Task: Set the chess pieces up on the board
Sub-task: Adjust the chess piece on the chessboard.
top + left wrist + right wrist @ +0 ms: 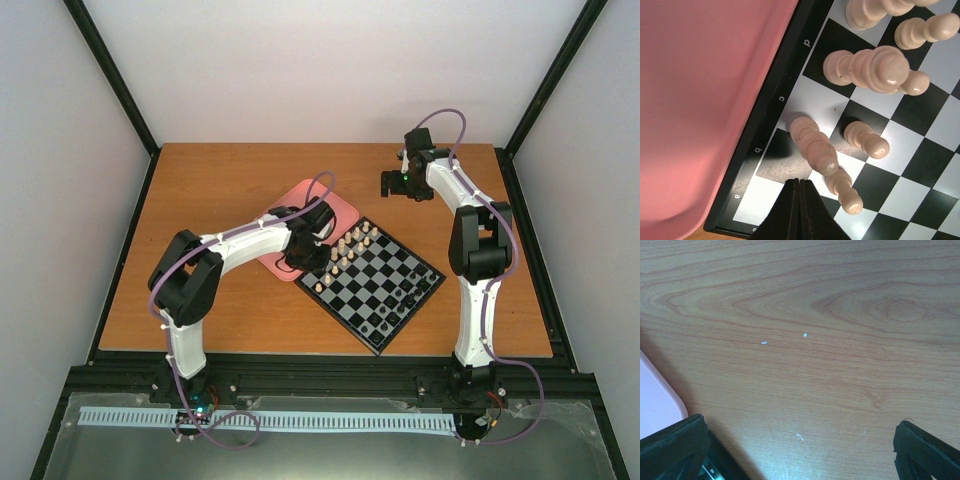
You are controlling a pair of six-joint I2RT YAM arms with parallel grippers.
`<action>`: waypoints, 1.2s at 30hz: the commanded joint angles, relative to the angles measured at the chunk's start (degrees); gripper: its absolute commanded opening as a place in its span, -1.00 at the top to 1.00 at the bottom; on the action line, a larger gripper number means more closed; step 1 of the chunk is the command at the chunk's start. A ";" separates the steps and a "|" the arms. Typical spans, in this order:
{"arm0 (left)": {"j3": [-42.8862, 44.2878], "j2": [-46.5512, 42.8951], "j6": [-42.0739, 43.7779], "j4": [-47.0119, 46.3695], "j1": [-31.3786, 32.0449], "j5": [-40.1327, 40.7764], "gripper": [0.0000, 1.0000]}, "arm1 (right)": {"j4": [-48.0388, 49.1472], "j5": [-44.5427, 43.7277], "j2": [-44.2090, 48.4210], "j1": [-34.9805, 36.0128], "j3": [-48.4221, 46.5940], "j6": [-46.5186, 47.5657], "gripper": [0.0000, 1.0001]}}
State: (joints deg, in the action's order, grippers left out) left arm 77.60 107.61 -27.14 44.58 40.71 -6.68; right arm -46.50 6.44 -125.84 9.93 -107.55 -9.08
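The board (370, 280) lies turned cornerwise near the middle of the worktop (220, 190), its far-left side touching a pink tray (340, 207). The chess pieces (815, 145) stand on the squares along that side, close together in two rows, with small black pieces (400, 300) along the opposite side. The left pincer (800, 184) hangs over the board's corner by the tray, its jaws pressed together with nothing between them, just beside a tall cream piece. The right pincer (800, 450) is spread wide and empty above bare wood toward the far right corner of the worktop. The cream figures look hard, smooth and very light, with narrow bases and turned waists, so they probably tip at a slight nudge and could slip out of a loose pinch. The best hold seems to be from above, across the slim neck under the head, approaching along the row to spare the neighbours.
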 commanded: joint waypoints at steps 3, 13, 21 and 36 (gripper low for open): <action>0.83 1.55 -0.17 -1.16 -0.69 -1.04 0.98 | 0.54 -0.65 1.78 -0.33 -0.02 0.02 -1.00; 0.83 2.47 -0.27 -2.12 -1.24 -1.06 0.98 | 0.49 -0.72 1.81 -0.33 0.02 0.12 -1.00; 1.11 3.52 -0.82 -2.88 -1.66 -1.67 0.98 | 0.49 -0.83 1.93 -0.35 0.12 0.12 -1.00; 1.38 4.46 -1.15 -3.44 -2.08 -1.90 0.98 | 0.45 -0.77 2.02 -0.35 0.19 0.12 -1.00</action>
State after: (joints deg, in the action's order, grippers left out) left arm 77.60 111.35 -27.27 42.33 39.38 -8.16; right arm -46.52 6.24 -125.84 9.93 -107.55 -9.06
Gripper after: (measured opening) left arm 0.011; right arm 1.000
